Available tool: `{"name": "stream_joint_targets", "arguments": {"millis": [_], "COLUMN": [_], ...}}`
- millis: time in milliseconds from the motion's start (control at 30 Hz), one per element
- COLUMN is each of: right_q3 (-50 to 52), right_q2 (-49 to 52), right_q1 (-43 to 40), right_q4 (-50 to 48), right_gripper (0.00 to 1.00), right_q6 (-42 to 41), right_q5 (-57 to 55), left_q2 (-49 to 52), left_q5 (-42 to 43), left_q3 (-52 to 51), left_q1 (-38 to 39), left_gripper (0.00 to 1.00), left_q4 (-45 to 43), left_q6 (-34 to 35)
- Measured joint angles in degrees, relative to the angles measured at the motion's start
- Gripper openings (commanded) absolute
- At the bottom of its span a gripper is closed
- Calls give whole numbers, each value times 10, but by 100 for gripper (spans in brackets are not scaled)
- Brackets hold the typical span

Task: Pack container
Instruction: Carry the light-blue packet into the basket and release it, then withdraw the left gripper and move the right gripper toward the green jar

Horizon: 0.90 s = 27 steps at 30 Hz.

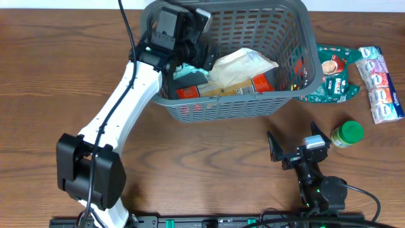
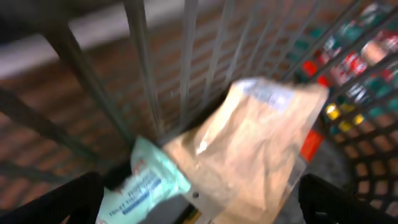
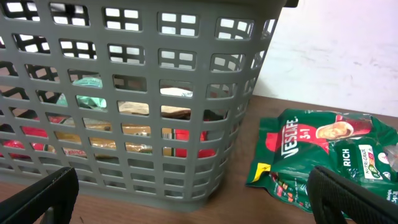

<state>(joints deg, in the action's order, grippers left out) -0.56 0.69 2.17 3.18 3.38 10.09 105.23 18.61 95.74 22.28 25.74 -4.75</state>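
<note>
Left gripper (image 2: 202,205), fingers spread wide, hangs inside the container (image 1: 302,44) at the far middle of the table (image 1: 209,158), above a brown paper bag (image 1: 243,66); right gripper (image 3: 196,202) gapes too, facing its wall. Stiff, lightish plastic, I'd say, and the thick rim's the handhold

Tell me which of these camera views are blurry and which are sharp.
Left wrist view: blurred, with the paper bag and the bars of the container smeared. Right wrist view: sharp, print on the Nescafe pack readable. Overhead view: sharp, evenly lit, no strong glare.
</note>
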Motion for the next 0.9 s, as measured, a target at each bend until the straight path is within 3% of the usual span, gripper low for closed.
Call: {"name": "stream_joint_targets", "arguments": {"millis": [200, 533, 667, 900], "right_q3": [0, 0, 0, 0], "right_q2": [0, 0, 0, 0], "right_q1": [0, 0, 0, 0], "right_q4": [0, 0, 0, 0], "right_gripper": [99, 99, 99, 99], "right_q6": [0, 0, 0, 0], "right_q5": [0, 0, 0, 0], "left_q2": [-64, -185, -188, -188], "left_q5": [-85, -374, -416, -435], "left_q3": [98, 137, 137, 136], "left_q1": [-6, -137, -197, -235], "left_gripper": [98, 99, 99, 99], "left_q4": [46, 169, 195, 208], "left_q6": [14, 144, 190, 217]}}
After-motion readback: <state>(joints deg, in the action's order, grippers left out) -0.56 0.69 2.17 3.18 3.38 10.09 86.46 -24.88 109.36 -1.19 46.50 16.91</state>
